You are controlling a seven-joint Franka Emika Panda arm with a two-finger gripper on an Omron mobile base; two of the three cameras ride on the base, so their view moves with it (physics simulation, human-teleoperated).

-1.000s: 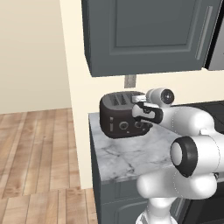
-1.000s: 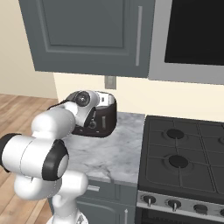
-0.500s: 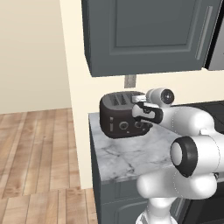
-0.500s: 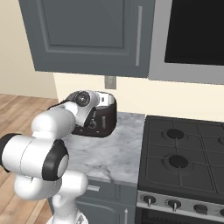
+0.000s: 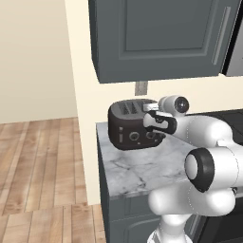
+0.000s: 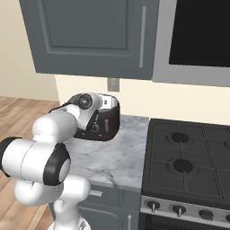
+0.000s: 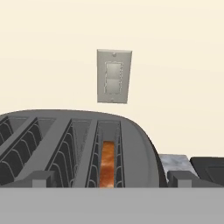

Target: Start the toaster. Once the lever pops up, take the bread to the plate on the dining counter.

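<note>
The dark grey toaster [image 5: 129, 124] stands at the back of a narrow marble counter, against the wall. In the hand view its top slots run away from me, and the brown bread [image 7: 108, 162] sits deep in the right slot of the toaster [image 7: 65, 131]. My gripper [image 5: 152, 123] hovers at the toaster's right end, level with its top. It is open, with the fingertips [image 7: 42, 178] spread wide and nothing between them. The arm covers part of the toaster [image 6: 108, 122] in the right base view. The plate and the dining counter are out of view.
The marble counter [image 5: 142, 166] ends at its left edge above a wooden floor [image 5: 42, 161]. A black stove [image 6: 188, 157] adjoins it on the right. Grey wall cabinets [image 5: 156, 38] hang low above the toaster. A wall light switch sits behind it.
</note>
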